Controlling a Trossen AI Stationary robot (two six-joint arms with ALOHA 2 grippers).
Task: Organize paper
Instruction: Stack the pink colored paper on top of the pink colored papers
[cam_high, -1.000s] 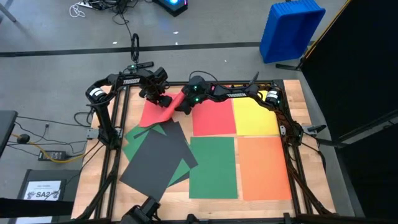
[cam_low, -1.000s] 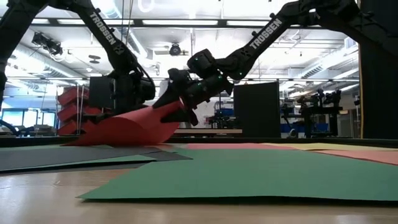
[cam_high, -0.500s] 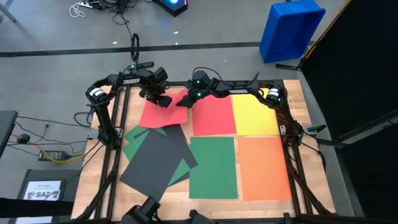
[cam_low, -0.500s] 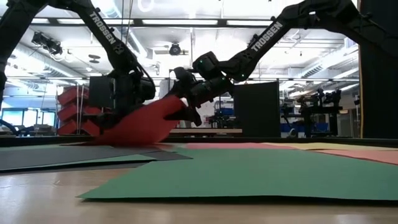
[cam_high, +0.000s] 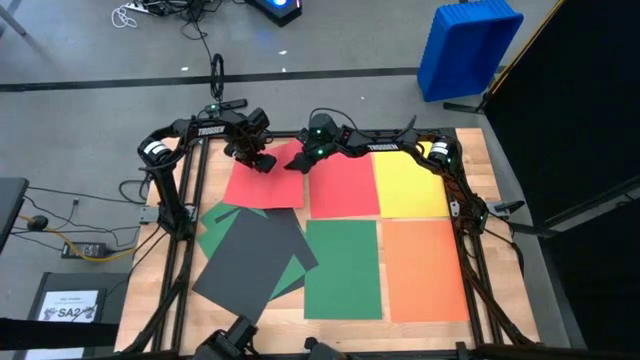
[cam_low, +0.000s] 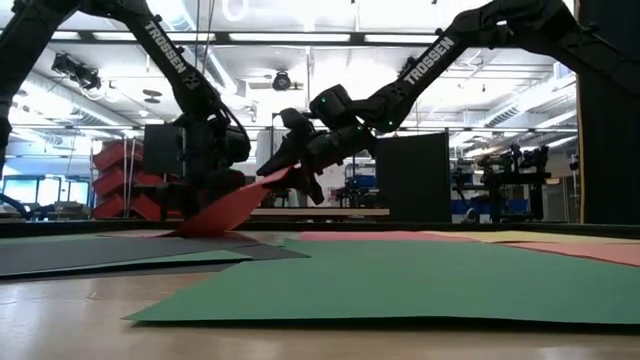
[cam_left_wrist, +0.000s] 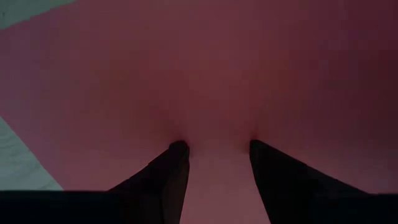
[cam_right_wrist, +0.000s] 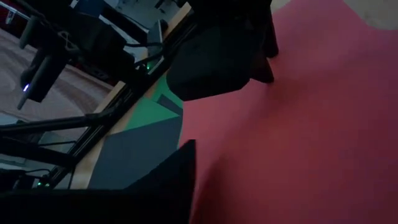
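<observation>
Since the earlier frames the loose red sheet (cam_high: 265, 182) has dropped from a raised curl to lie nearly flat at the back left of the table (cam_high: 495, 210), and the right gripper (cam_high: 297, 163) has stayed at its far right corner.

Biggest on the table are the sheets laid edge to edge: a second red sheet (cam_high: 343, 186) and a yellow sheet (cam_high: 410, 187) along the back, a green sheet (cam_high: 343, 267) and an orange sheet (cam_high: 424, 268) in front of them. To the left, a dark grey sheet (cam_high: 250, 262) lies askew over another green sheet (cam_high: 215, 232), just in front of the loose red one.

The left gripper (cam_high: 258, 160) sits at the back edge of the loose red sheet; its wrist view shows both fingers (cam_left_wrist: 166, 177) apart and pressed tip-down on the paper, pinning rather than pinching it. From table height, the sheet (cam_low: 228, 207) slopes up from the tabletop to the right gripper (cam_low: 290, 172), which meets its raised corner. Whether those jaws are clamped on the corner or only touching it, I cannot tell.
</observation>
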